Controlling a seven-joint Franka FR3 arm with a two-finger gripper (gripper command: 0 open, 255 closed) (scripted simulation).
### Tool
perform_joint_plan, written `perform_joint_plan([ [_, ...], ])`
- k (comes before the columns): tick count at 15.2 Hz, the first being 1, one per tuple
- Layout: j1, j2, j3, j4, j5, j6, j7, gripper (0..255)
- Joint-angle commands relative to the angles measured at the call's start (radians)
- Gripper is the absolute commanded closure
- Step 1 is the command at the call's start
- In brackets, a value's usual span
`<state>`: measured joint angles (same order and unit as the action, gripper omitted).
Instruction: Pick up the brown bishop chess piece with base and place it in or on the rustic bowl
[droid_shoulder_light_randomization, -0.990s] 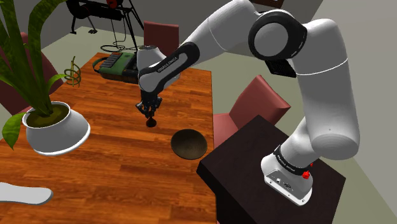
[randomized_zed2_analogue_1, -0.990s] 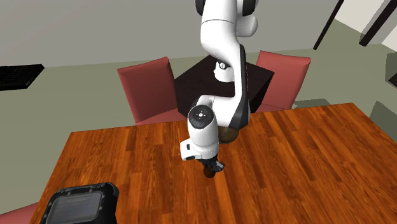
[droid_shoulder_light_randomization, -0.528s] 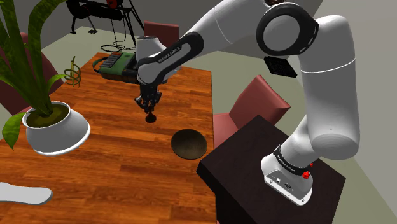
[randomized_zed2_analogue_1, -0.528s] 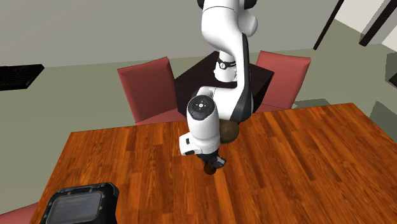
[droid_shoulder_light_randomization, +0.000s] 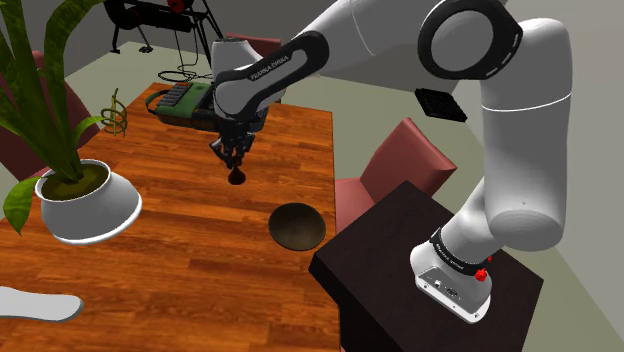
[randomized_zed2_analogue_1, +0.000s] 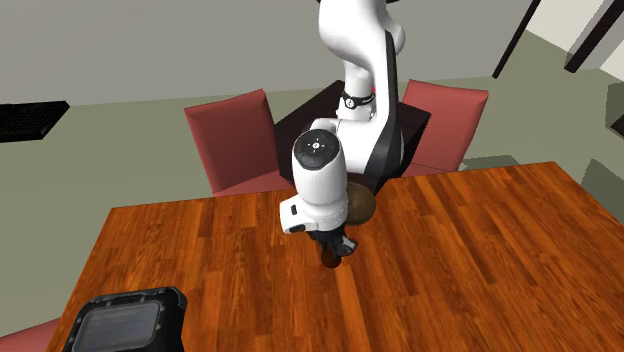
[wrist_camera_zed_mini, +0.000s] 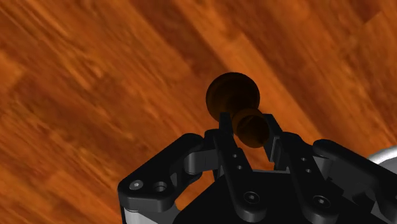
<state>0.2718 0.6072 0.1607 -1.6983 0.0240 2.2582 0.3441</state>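
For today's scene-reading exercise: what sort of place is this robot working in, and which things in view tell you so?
Probably a dining room in a home: a wooden table with red chairs beside it, and a potted plant standing on the table.

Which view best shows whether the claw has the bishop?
The wrist view: the dark brown bishop sits clasped in the claw, round base pointing outward. The shoulder view shows it small beneath the claw; in the second exterior view the arm's wrist hides most of it.
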Motion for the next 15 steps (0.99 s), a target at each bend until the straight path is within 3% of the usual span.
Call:
perform_joint_plan([
  [1,-0.001,-0.018,0.002,0.001,0.002,-0.020,0.001,255],
  [2,-0.001,-0.022,0.002,0.001,0.002,-0.023,0.001,255],
  [15,-0.039,-0.479,0.053,-0.675,0.110,0.199,-0.050,255],
])
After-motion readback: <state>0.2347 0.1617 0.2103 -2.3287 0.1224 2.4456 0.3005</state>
